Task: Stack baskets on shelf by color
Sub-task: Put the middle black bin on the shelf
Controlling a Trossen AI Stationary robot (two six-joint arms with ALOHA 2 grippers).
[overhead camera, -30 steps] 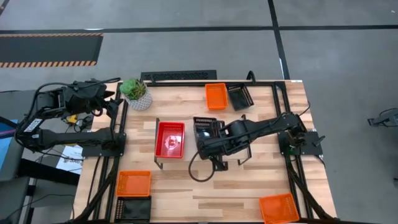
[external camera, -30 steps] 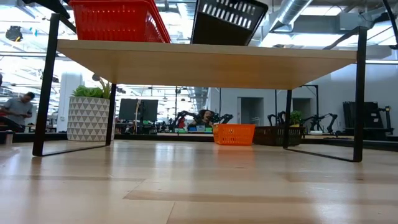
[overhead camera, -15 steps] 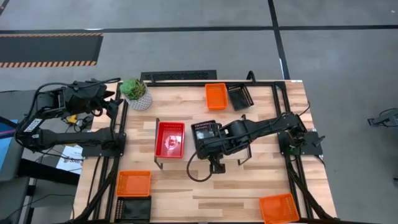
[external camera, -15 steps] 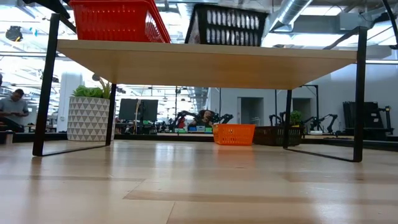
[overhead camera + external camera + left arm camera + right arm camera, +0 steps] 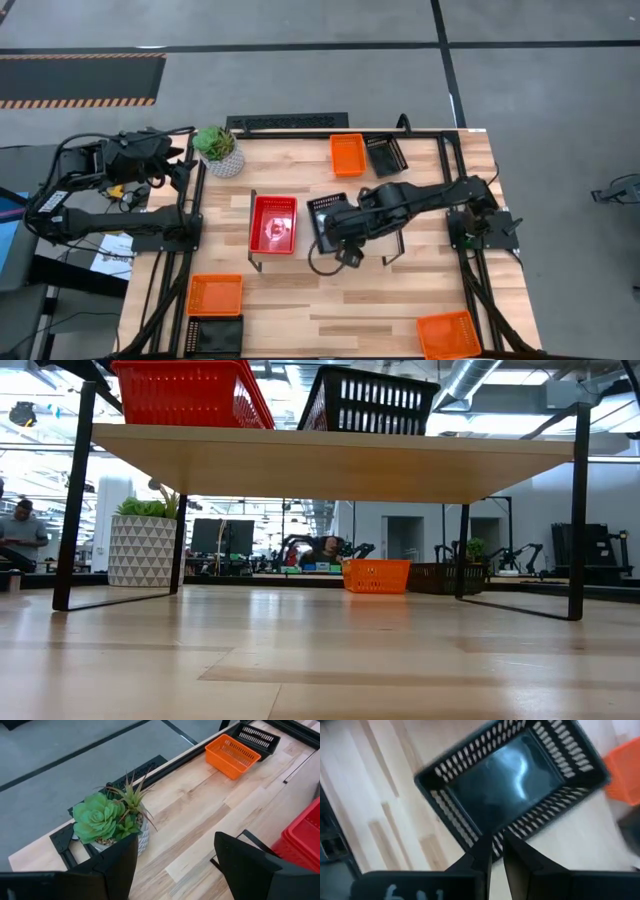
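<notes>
A black basket (image 5: 322, 208) sits level on the shelf (image 5: 330, 455), beside a red basket (image 5: 273, 222) on the shelf's left part. My right gripper (image 5: 497, 851) is above the shelf's middle, shut on the black basket. In the low view both baskets, the red basket (image 5: 185, 390) and the black basket (image 5: 368, 400), rest with their bottoms on the board. My left gripper (image 5: 175, 865) waits open at the table's far left corner, next to the plant pot (image 5: 220, 150). My right gripper pinches the black basket's slotted side wall (image 5: 492, 836) near a corner, one finger inside the basket and one outside. The fingers come from above, pointing steeply down. The basket stands upright with its bottom on the shelf board.
At the far edge an orange basket (image 5: 348, 154) and a black basket (image 5: 386, 155) stand side by side. Another orange basket (image 5: 215, 295) and a black one (image 5: 215, 332) lie at the near left, and an orange one (image 5: 448, 333) at the near right.
The black basket hung tipped above the shelf, one side raised. It has come down level onto the board next to the red basket. My right gripper has rolled about its own axis while lowering it.
</notes>
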